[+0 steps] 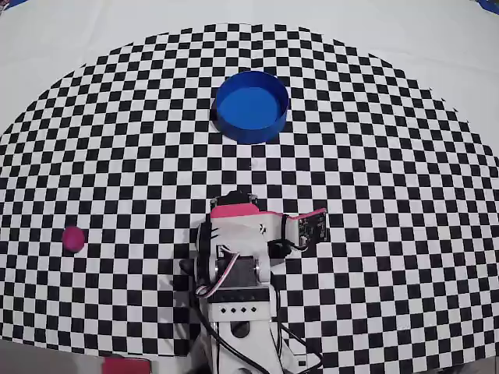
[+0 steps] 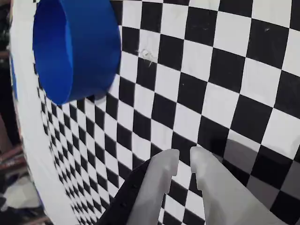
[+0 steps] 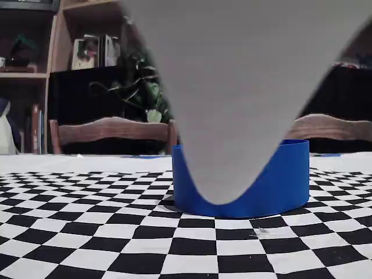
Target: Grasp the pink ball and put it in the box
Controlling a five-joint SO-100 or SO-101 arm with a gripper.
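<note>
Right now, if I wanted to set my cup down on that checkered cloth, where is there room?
In the overhead view, most of the checkered cloth is bare: the whole right side, and the wide stretch between the blue round box and the pink ball at the left. It is crowded only at bottom centre, where the arm stands with its cables.

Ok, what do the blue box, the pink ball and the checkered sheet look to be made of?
Blue box: seemingly rigid plastic, matte, with a thin, even wall; possibly printed. Pink ball: dull surface with no shine, maybe foam or felt; too small to tell. Checkered sheet: flat printed paper or cloth, smooth and low in gloss, lying on a white table.
</note>
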